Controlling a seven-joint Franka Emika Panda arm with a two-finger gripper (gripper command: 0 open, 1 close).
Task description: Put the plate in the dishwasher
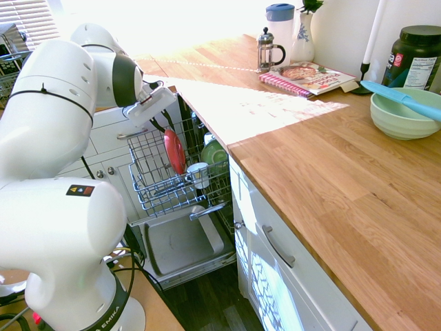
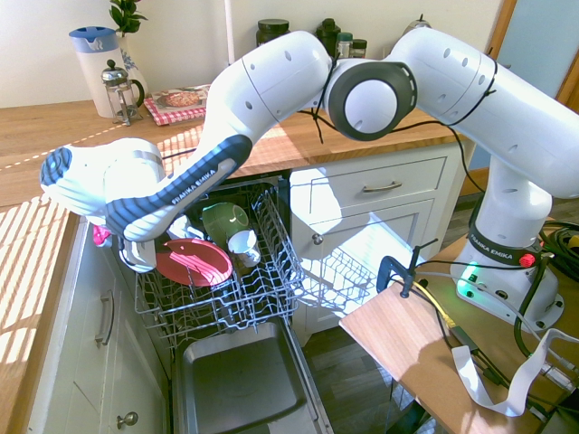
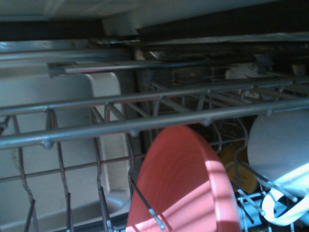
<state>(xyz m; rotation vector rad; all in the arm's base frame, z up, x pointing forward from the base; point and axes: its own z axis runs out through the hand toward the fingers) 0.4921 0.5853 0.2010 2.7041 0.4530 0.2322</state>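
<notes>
As the arm (image 1: 52, 103) angles down, its hand (image 1: 167, 127) hangs released beside the plate (image 1: 174, 152).

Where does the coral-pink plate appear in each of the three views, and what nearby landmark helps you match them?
First exterior view: the plate, left of centre, looks narrow.
Second exterior view: left of centre, showing its broad face.
Wrist view: bottom, just right of centre, cut off by the edge.
Shared landmark: the wire rack around it.

Chunky glossy white arm (image 2: 271, 81), rounded segments, dark grey joint rings, black cable ties, thin black cables, plus FRANKA EMIKA lettering on dark bands. Pretty slick.
</notes>
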